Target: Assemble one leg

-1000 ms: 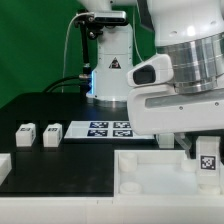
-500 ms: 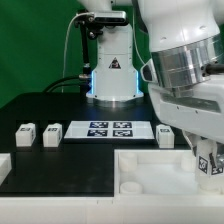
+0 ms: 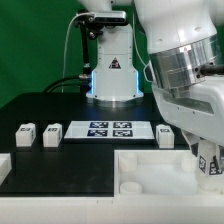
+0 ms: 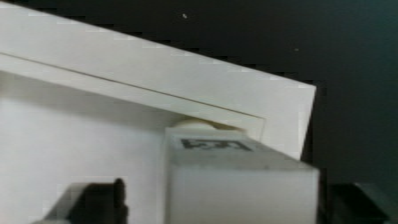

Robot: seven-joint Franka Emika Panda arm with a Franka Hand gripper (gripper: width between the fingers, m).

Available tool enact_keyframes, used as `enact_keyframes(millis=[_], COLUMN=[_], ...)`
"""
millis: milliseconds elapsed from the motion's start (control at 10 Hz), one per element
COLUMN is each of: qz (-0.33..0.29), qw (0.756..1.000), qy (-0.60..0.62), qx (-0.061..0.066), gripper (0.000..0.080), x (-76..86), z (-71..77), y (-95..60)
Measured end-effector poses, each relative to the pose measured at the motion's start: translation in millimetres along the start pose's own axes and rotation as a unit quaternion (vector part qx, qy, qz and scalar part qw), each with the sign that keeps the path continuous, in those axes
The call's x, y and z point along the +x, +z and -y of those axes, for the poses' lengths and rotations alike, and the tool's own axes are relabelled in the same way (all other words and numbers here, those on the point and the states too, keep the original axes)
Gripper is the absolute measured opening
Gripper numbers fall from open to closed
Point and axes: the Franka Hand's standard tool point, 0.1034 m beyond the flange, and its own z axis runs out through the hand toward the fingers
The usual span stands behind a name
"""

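My gripper (image 3: 208, 166) is shut on a leg (image 3: 209, 160), a small white block with a black-and-white tag. I hold it over the right near corner of the large white tray-like part (image 3: 150, 160). In the wrist view the leg (image 4: 240, 175) sits between my two dark fingers (image 4: 100, 203), just above a round boss (image 4: 203, 126) in the tray part's corner (image 4: 107, 110). Whether the leg touches the boss I cannot tell. Three more legs stand on the black table: two at the exterior view's left (image 3: 25, 133) (image 3: 50, 133) and one beside my arm (image 3: 166, 135).
The marker board (image 3: 108, 129) lies flat behind the tray part. A white block (image 3: 4, 166) shows at the exterior view's left edge. The robot base (image 3: 110, 70) stands at the back with a green backdrop behind it.
My wrist has turned and shifted slightly toward the exterior view's right with the leg held, mostly in the first half second. The leg sits a little lower over the tray corner.
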Motion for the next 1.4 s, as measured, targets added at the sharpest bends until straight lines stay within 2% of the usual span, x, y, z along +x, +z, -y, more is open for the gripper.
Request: enact_keyframes(millis=[100, 200, 300, 500, 600, 700, 900, 1000, 1100, 1200, 1300, 1400], qz=[0.005, 0.003, 0.0, 0.0, -0.008, -0.009, -0.004, -0.009, -0.009, -0.009, -0.009, -0.01], qw=[0.998, 0.988, 0.981, 0.945, 0.911, 0.874, 0.821, 0.787, 0.793, 0.799, 0.812, 0.837], qy=[-0.057, -0.153, -0.194, -0.326, -0.41, -0.484, -0.569, -0.615, -0.608, -0.6, -0.582, -0.545], qx=[-0.01, -0.022, -0.025, -0.03, -0.043, -0.048, -0.049, -0.047, -0.045, -0.044, -0.043, -0.041], gripper=[0.0624, 0.0642, 0.0642, 0.0648, 0.0649, 0.0649, 0.0649, 0.0649, 0.0649, 0.0512, 0.0512, 0.0368], x=[-0.7, -2.4, -6.2, -4.2, -3.3, -0.8, 7.0, 9.3, 8.7, 8.7, 8.1, 7.2], z=[0.1, 1.3, 2.3, 1.5, 2.5, 3.6, 2.4, 2.9, 3.1, 3.1, 3.1, 3.3], y=[-0.8, -2.8, -3.6, -3.3, -4.9, -6.1, -3.5, -2.6, -2.2, -2.2, -2.0, -1.7])
